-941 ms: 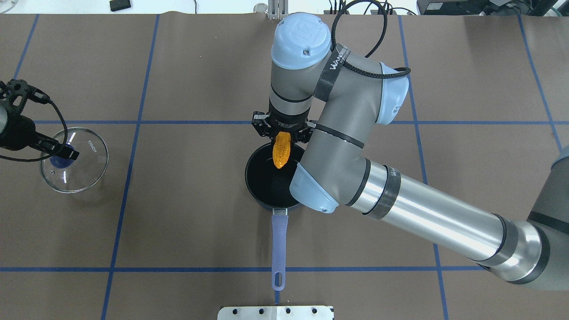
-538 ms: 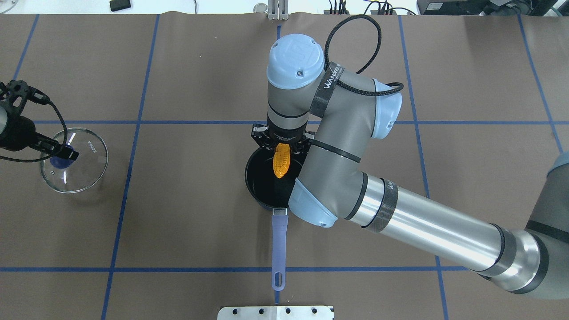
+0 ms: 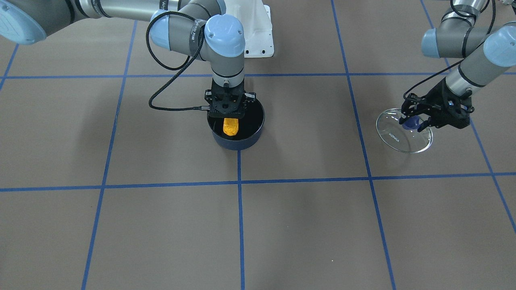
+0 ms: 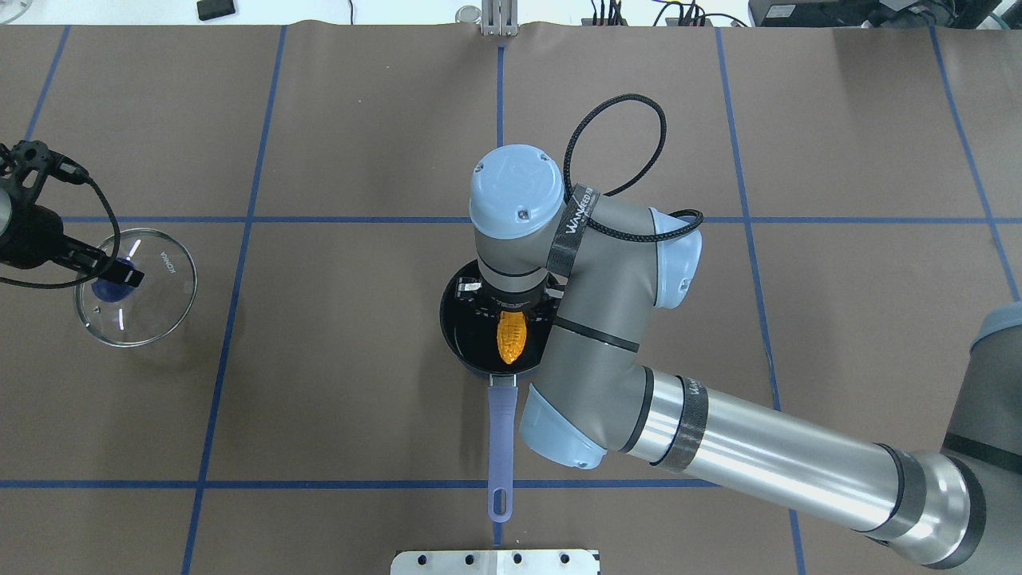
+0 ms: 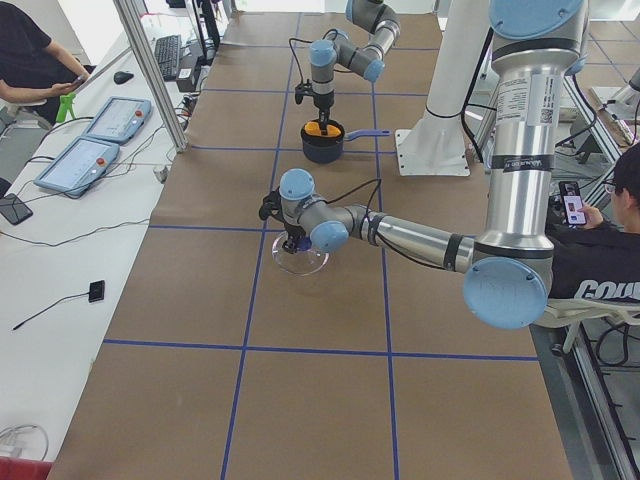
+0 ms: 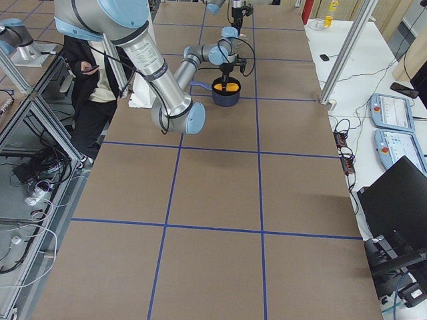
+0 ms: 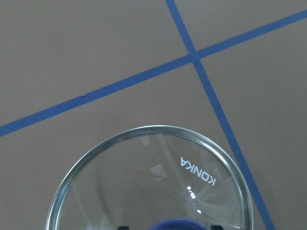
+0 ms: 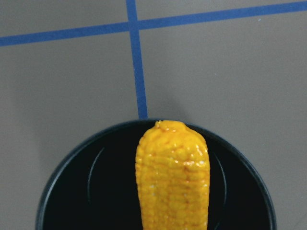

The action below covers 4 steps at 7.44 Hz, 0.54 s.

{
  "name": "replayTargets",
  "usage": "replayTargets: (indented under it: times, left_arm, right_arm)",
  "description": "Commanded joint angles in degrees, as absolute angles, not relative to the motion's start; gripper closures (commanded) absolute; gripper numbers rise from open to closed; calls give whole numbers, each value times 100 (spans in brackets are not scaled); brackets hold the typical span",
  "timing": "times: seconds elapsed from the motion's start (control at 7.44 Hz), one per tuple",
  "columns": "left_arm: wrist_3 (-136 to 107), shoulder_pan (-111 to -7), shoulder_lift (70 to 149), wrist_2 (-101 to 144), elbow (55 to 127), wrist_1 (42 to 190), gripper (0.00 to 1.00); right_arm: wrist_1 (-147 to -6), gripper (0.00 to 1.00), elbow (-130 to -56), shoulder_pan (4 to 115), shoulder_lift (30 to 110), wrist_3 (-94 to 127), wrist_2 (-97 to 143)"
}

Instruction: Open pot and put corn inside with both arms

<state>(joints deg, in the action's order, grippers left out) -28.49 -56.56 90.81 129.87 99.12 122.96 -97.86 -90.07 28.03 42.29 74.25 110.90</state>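
Pinching jaws: right gripper (image 3: 229, 117) on corn cob (image 3: 230, 126) inside saucepan (image 3: 238, 144), left gripper (image 3: 415, 122) on lid knob (image 3: 409, 123); handle (image 4: 501, 447) shows overhead, not front-on.

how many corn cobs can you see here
1. The corn is gripped by the right end effector, held level at the open pot. No other cob shows, though the right arm hides part of the pot's inside in the overhead view.

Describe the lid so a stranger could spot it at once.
On the brown table with blue tape lines, look far to the robot's left of the central pot. The lid is there, held by the left hand: the only clear glass disc, blue-knobbed and marked KONKA.
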Motion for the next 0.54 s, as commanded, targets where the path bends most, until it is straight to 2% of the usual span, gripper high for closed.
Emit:
replayTargets:
  times: [0.0,0.4]
  left_arm:
    - [-2848,-5660,9044,12999,9931,12296,46]
    - [-2909,-5669,8912,13078,9949,12305,46]
  right_arm:
    - [-9791,0,-9017,2760,4193,7357,11004]
    - [-9791,0,-9421,3223,4184,7217,11161]
